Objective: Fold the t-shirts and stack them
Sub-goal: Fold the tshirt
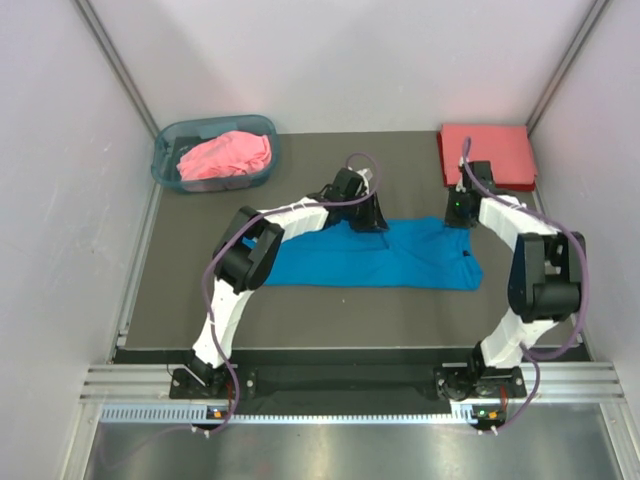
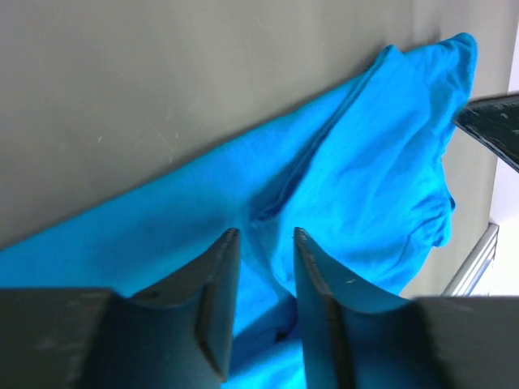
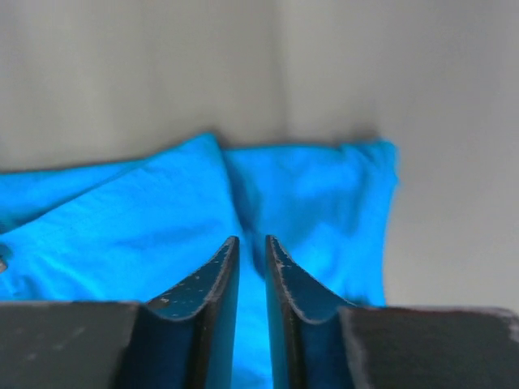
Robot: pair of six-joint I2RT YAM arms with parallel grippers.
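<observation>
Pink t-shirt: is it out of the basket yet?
No, the pink t-shirt lies bunched up inside the basket.

White-and-black jointed arms (image 1: 215, 325) trail looping purple cables (image 1: 207, 283).

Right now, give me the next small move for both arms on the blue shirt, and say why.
Probably move the left gripper clear, up and left, and bring the right gripper to the shirt's right end to straighten it. The left gripper and right gripper each sit at the far edge of the blue t-shirt, with their jaws empty, just above the cloth.
</observation>
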